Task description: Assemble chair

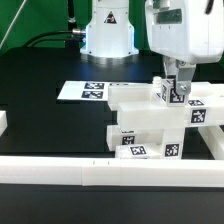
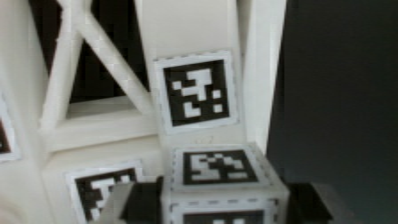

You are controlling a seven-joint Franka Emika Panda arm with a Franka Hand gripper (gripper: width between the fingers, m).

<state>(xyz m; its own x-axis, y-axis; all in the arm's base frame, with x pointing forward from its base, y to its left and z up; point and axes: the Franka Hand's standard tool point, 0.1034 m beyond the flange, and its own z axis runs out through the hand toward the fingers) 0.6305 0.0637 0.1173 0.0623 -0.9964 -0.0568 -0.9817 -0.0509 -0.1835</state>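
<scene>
The chair (image 1: 150, 125) sits right of centre in the exterior view, on the black table (image 1: 40, 70). The gripper (image 1: 173, 90) straddles its top tagged block (image 1: 171, 96), but can't tell if the jaws pinch it.

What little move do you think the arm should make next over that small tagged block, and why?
Probably rise straight up, if the block is let go. The gripper straddles the small tagged block, which sits atop the chair; whether it grips is unclear. A straight lift would be least likely to nudge it.
</scene>
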